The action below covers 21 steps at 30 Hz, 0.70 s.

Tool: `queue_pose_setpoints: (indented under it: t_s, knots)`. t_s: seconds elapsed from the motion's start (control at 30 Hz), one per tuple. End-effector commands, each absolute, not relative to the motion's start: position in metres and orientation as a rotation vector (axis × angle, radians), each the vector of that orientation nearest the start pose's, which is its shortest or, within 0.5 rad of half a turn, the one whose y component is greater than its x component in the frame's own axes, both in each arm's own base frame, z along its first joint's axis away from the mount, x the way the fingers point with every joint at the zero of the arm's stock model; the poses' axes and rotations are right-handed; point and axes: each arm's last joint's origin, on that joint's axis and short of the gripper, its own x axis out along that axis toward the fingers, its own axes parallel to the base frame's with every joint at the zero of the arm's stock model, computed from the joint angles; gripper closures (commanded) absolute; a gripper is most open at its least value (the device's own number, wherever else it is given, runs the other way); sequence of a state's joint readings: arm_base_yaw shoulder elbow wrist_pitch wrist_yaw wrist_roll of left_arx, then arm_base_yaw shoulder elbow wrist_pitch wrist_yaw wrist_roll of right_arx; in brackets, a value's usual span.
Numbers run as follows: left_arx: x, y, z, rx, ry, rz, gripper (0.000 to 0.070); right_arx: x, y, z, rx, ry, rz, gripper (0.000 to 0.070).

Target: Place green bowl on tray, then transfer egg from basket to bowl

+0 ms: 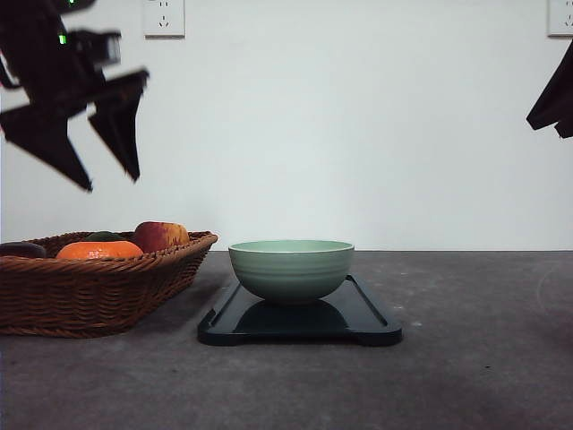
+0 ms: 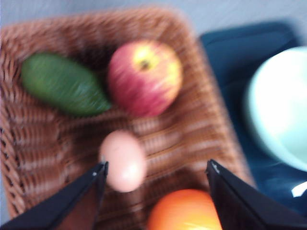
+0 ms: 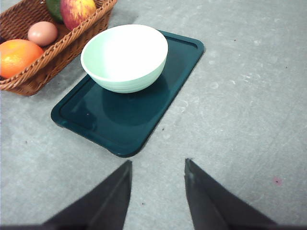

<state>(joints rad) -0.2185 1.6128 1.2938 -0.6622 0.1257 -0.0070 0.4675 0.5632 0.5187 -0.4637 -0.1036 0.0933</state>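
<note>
Left fingers point(image 1: 115, 184) spread apart, high above the brown woven wicker basket point(image 1: 98, 296); right fingers point(image 3: 158, 165) apart, empty.
The small light-brown egg point(image 2: 123, 160) lies in the basket; the pale green ceramic bowl point(image 1: 291, 269) sits on the flat black tray point(image 1: 367, 322).

Apple point(image 2: 145, 78), red-yellow, beside green avocado-like fruit point(image 2: 63, 84); the two touching or nearly so. Orange point(image 3: 17, 56) apart from both. Grey bench point(image 1: 483, 358). White wall point(image 1: 358, 125) behind, sockets point(image 1: 164, 17) high up.

Left gripper point(image 1: 114, 184) raised, fingers spread; right gripper point(image 3: 157, 165) likewise parted.
</note>
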Motion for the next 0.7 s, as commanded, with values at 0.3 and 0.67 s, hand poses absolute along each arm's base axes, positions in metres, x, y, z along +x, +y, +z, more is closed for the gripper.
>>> queue_pose_setpoints:
  t_s: [0.3,0.67]
  knots:
    - [0.353,-0.083,0.232,0.071,1.051,-0.309,0.0267,0.114,0.062,0.248,-0.031,0.517,0.546,0.0493]
    - [0.364,-0.085,0.210,0.083,1.084,-0.291,0.0268,0.114,0.062,0.248,-0.030,0.518,0.546,0.0493]
